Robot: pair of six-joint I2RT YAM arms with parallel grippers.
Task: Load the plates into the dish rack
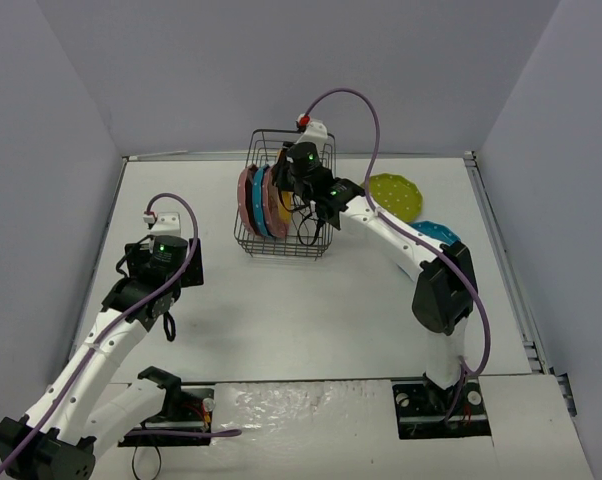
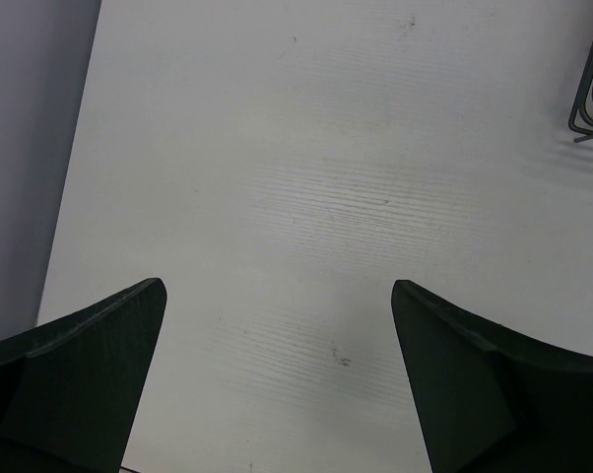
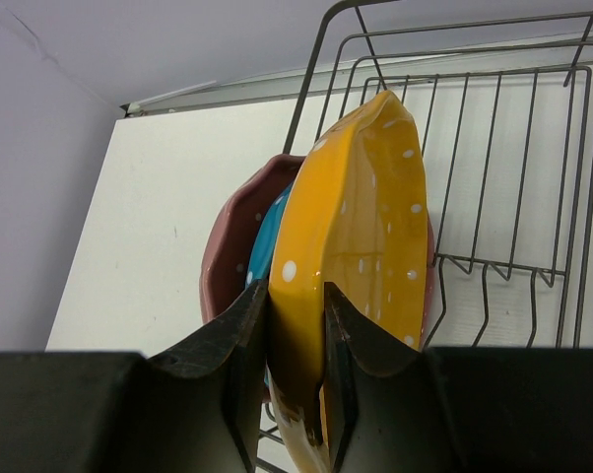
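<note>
The black wire dish rack [image 1: 286, 252] stands at the back middle of the table. Upright in its left part stand a pink plate [image 1: 245, 200], a blue plate [image 1: 259, 207] and another pink plate [image 1: 272, 208]. My right gripper [image 1: 299, 188] reaches into the rack from above, shut on the rim of the orange plate [image 3: 356, 227], which stands on edge beside the blue plate [image 3: 264, 251] and the pink plate [image 3: 230, 246]. A lime green plate [image 1: 396, 196] and a second blue plate [image 1: 436, 232] lie flat on the table to the right. My left gripper [image 2: 277, 296] hangs open over bare table.
Grey walls close the table on three sides. The rack's right half [image 3: 503, 197] shows bare prongs and wires. A corner of the rack [image 2: 592, 99] shows at the upper right of the left wrist view. The right arm [image 1: 401, 240] stretches over the blue plate's edge.
</note>
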